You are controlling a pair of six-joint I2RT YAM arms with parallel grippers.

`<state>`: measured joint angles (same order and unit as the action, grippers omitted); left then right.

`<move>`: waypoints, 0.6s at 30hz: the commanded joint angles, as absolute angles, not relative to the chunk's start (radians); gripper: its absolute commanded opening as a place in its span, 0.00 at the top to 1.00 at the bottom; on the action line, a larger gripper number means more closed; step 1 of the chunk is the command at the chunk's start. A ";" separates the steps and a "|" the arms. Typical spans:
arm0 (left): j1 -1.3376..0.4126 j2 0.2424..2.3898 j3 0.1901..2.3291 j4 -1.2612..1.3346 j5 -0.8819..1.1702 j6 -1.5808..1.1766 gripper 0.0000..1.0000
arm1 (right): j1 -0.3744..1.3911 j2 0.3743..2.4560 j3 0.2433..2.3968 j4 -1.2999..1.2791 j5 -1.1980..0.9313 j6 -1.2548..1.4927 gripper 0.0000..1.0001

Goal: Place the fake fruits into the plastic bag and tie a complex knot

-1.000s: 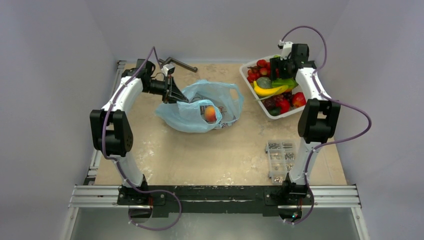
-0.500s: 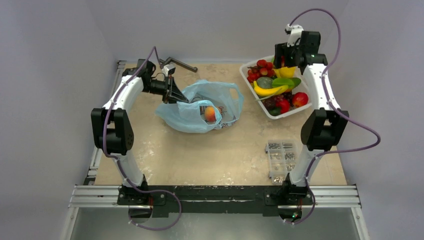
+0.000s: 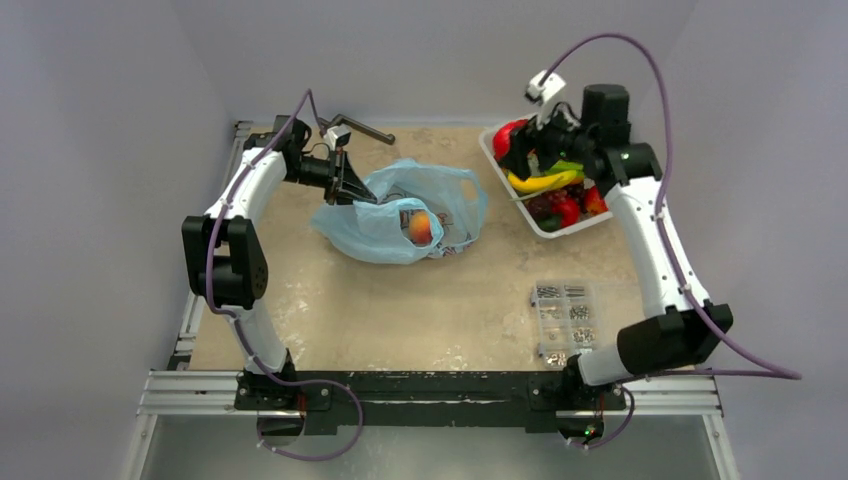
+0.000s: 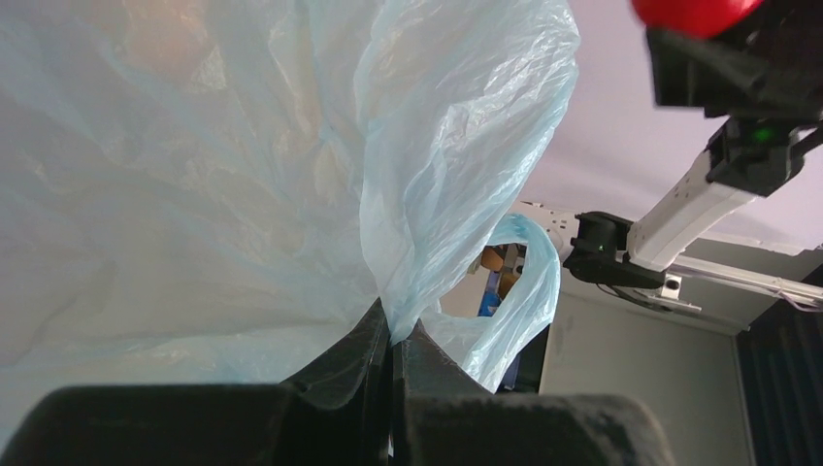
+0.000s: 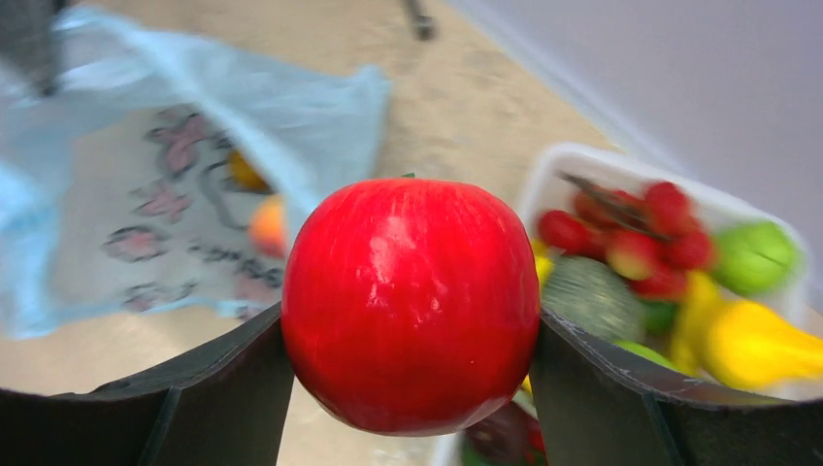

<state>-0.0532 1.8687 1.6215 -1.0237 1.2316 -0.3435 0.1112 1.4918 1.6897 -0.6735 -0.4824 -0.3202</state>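
Note:
The light-blue plastic bag (image 3: 400,215) lies open on the table's left centre with an orange fruit (image 3: 421,228) inside. My left gripper (image 3: 350,190) is shut on the bag's left rim (image 4: 427,194) and holds it up. My right gripper (image 3: 512,140) is shut on a red apple (image 5: 411,303) and holds it in the air over the left end of the white tray (image 3: 545,228). The bag (image 5: 146,184) lies to the left of the apple in the right wrist view. More fake fruits (image 3: 545,180) fill the tray: a yellow banana, red, green and dark pieces.
A clear box of metal screws (image 3: 562,320) sits near the right arm's base. A dark metal handle (image 3: 360,127) lies at the table's far edge behind the bag. Grey walls enclose the table on three sides.
My right arm has risen from the tray with the red apple and swung left toward the bag. My left gripper and the bag have stayed in place.

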 commanded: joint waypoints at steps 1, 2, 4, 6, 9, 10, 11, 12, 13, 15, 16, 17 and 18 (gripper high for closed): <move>-0.051 1.859 1.658 -1.028 1.269 -0.324 1.00 | 0.252 1.403 1.496 -0.644 -0.573 -0.381 0.73; -0.052 1.858 1.657 -1.028 1.270 -0.324 1.00 | 0.284 1.396 1.459 -0.619 -0.561 -0.389 0.75; -0.051 1.857 1.653 -1.027 1.272 -0.325 1.00 | 0.342 1.396 1.390 -0.543 -0.520 -0.391 0.80; -0.051 1.859 1.651 -1.025 1.272 -0.325 1.00 | 0.387 1.411 1.323 -0.435 -0.479 -0.376 0.83; -0.052 1.861 1.643 -1.016 1.272 -0.330 1.00 | 0.462 1.460 1.253 -0.238 -0.390 -0.357 0.86; -0.051 1.861 1.642 -1.015 1.271 -0.331 1.00 | 0.479 1.486 1.252 -0.186 -0.369 -0.349 0.86; -0.051 1.861 1.640 -1.015 1.269 -0.331 1.00 | 0.495 1.517 1.257 -0.139 -0.350 -0.341 0.87; -0.051 1.861 1.637 -1.014 1.268 -0.330 1.00 | 0.507 1.547 1.260 -0.095 -0.336 -0.333 0.87; -0.051 1.860 1.631 -1.010 1.267 -0.331 1.00 | 0.523 1.572 1.262 -0.045 -0.327 -0.331 0.88; -0.051 1.857 1.619 -0.999 1.269 -0.339 1.00 | 0.572 1.619 1.259 0.055 -0.296 -0.346 0.88; -0.051 1.856 1.616 -0.995 1.270 -0.342 1.00 | 0.586 1.645 1.266 0.095 -0.278 -0.348 0.88; -0.052 1.855 1.615 -0.992 1.270 -0.342 1.00 | 0.594 1.675 1.284 0.118 -0.272 -0.345 0.88; -0.051 1.855 1.615 -0.990 1.268 -0.343 1.00 | 0.603 1.721 1.304 0.138 -0.266 -0.338 0.88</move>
